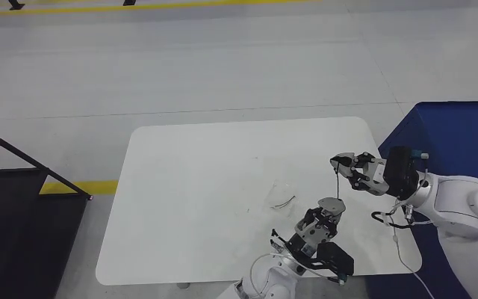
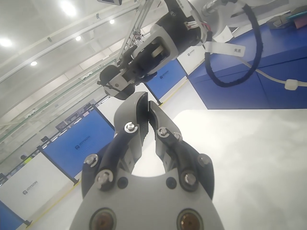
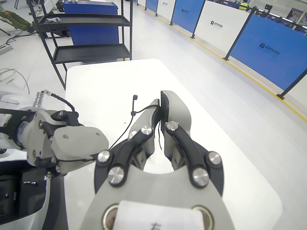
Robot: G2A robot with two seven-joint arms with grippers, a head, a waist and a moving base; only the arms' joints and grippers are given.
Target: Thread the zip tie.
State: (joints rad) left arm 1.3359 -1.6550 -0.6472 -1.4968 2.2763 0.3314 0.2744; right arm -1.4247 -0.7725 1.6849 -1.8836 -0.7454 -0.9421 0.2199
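The black zip tie (image 3: 135, 96) was pinched between the fingertips of the right tool (image 3: 160, 106), which was clenched on its strap. From that pinch the strap ran out sideways to a bend. One stretch rose from there to the small square head, and another slanted down toward the left tool (image 2: 148, 111). A short loose end hung between the right tool's fingers (image 3: 176, 111). The whole tie was held in the air above the white tabletop (image 1: 194, 194).

The left tool was clenched with its pads meeting at the tips. Whether it gripped the strap could not be told. It pointed upward just beneath the right tool, whose arm reached in level over the tabletop's corner. A thin curved strip (image 1: 284, 202) lay on the tabletop near both tools.
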